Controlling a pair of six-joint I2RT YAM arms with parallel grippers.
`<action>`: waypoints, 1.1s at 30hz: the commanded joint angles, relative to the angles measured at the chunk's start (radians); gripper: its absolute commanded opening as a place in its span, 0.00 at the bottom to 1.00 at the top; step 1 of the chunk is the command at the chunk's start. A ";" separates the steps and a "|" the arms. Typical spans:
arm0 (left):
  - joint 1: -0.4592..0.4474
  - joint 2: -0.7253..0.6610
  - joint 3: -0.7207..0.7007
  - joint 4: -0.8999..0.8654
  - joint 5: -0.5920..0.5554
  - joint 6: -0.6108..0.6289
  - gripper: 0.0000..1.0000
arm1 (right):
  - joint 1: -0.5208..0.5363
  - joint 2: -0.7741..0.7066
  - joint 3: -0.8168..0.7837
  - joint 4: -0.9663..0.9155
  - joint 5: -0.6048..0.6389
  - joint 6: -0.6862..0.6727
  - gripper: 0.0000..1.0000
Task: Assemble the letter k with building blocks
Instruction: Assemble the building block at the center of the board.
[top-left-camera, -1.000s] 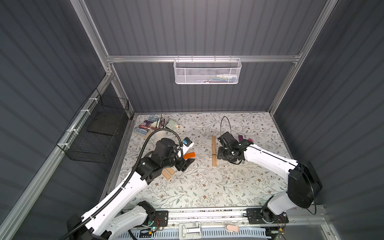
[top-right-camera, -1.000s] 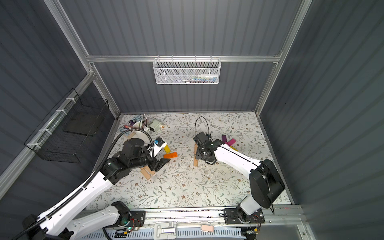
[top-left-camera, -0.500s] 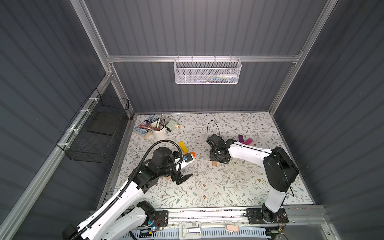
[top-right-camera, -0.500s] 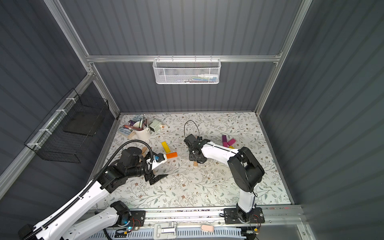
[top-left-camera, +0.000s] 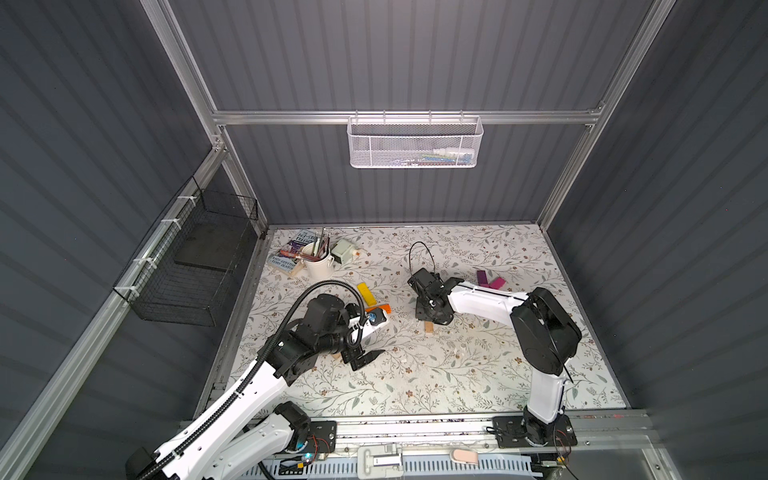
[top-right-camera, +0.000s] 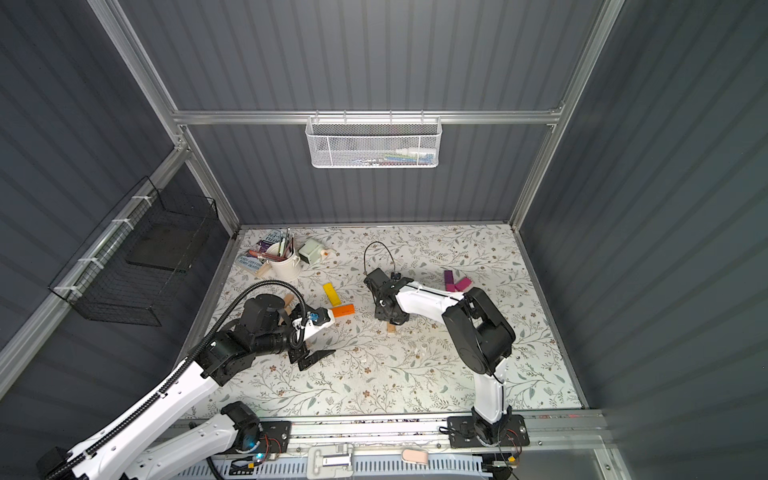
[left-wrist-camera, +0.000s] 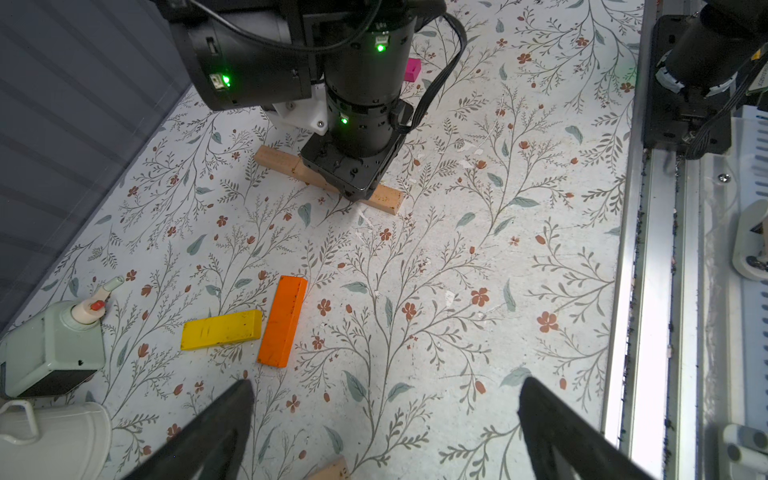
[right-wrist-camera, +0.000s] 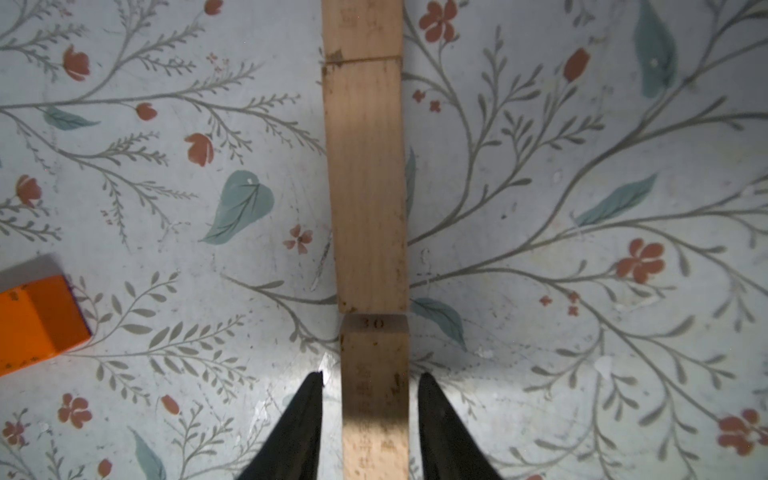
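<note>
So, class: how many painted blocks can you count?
4: yellow block and orange block adjacent, left of centre; purple block and pink block together, right rear. Others may be hidden.

Three tan blocks aligned; one yellow, orange, purple, pink.

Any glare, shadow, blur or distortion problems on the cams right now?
Left wrist: aluminium rail blows out to white. Right wrist: shadow bands cross the tan planks, picture slightly soft. Both top views: wide-angle lens splays the frame posts.
</note>
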 joint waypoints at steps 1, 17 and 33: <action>-0.002 -0.002 0.002 -0.016 0.000 0.013 1.00 | 0.006 0.021 0.024 -0.002 0.023 -0.004 0.38; -0.002 0.009 0.001 -0.017 -0.015 0.009 1.00 | 0.005 0.037 0.030 -0.004 0.040 -0.023 0.31; -0.002 0.025 0.004 -0.019 -0.018 0.009 1.00 | 0.004 0.059 0.055 -0.032 0.062 -0.050 0.29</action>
